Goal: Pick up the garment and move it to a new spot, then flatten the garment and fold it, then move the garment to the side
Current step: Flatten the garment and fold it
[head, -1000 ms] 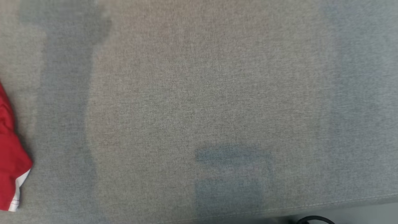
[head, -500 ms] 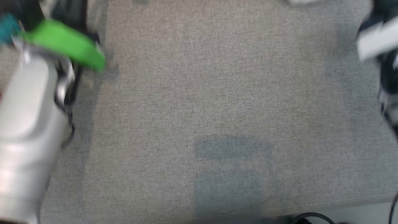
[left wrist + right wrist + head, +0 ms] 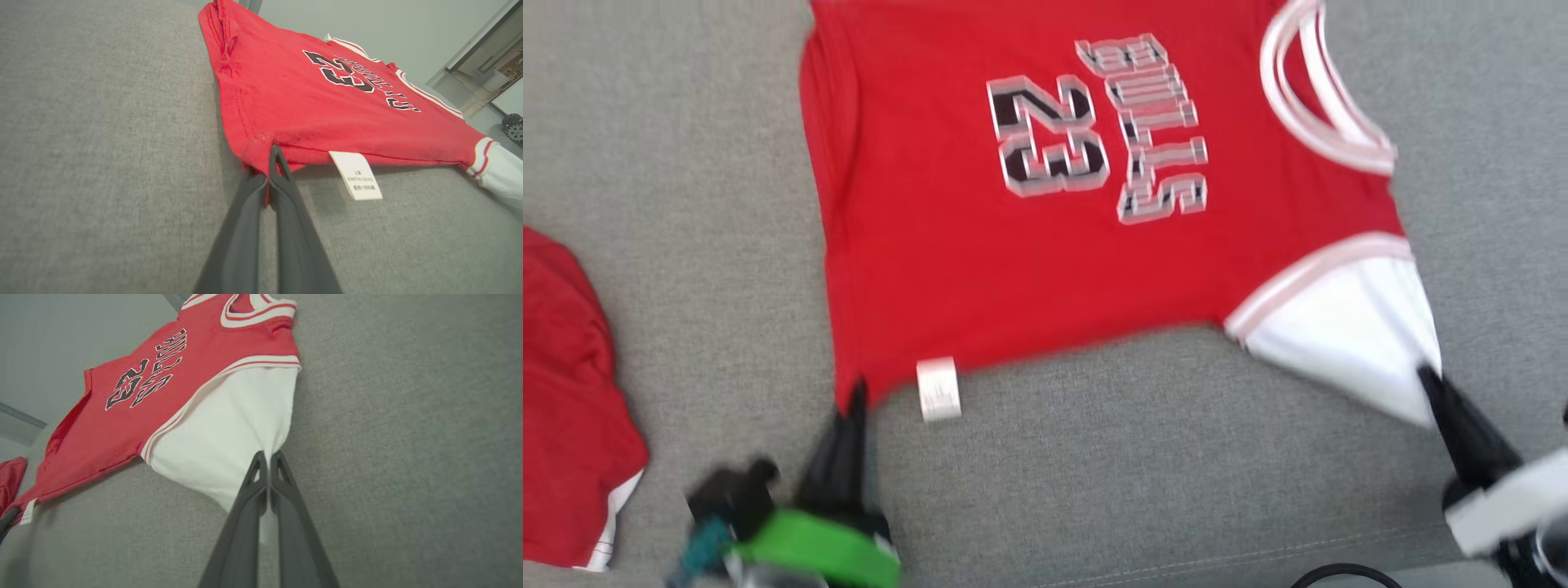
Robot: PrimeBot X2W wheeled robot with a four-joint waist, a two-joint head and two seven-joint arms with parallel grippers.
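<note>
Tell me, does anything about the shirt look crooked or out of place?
The shirt lies mostly flat, but its white label sticks out past the near edge, and the far hem corner is bunched up.

- Indoor room, seemingly a test space: table covered with grey cloth, stitched seam (image 3: 1307, 545) at lower right.
- Bare pale wall (image 3: 367, 20) at the top of the left wrist view.

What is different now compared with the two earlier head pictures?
The red jersey has come onto the grey surface, which lay bare before. The left gripper is shut on its hem corner, the right gripper on its white sleeve. The other red cloth at the left stayed.
</note>
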